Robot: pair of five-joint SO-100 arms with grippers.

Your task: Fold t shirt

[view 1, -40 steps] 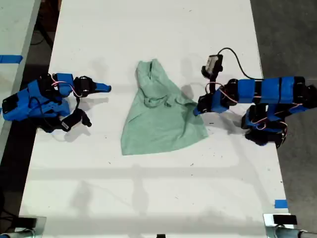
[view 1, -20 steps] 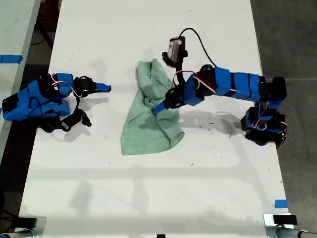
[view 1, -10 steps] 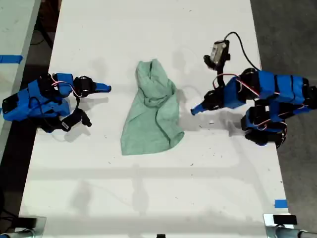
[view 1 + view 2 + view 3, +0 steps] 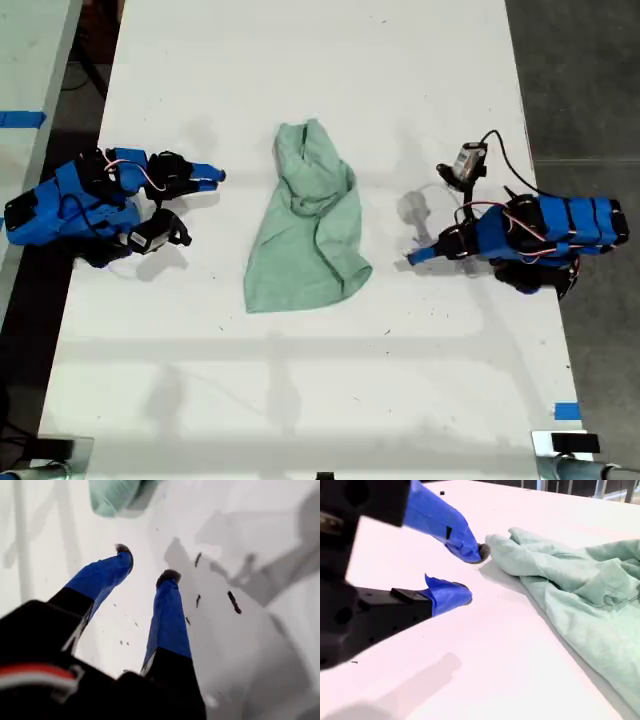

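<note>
T shirt: long axis 12-to-6 in the exterior view, between my first gripper at 3 and my second gripper at 9, both jaws parted, empty.

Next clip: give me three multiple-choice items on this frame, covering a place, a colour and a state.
1. Where does the t shirt lie?
A. between the two arms
B. under one arm
C. off the table

2. What colour is it?
A. white
B. pale mint green
C. red

3. How are my first gripper and my second gripper?
A. both shut on cloth
B. one open, one shut
C. both open, holding nothing

Answers:
1. A: the exterior view shows it on the white table, an arm to either side.
2. B: the cloth is plain mint green.
3. C: each wrist view shows fingers apart with nothing between them.
</note>
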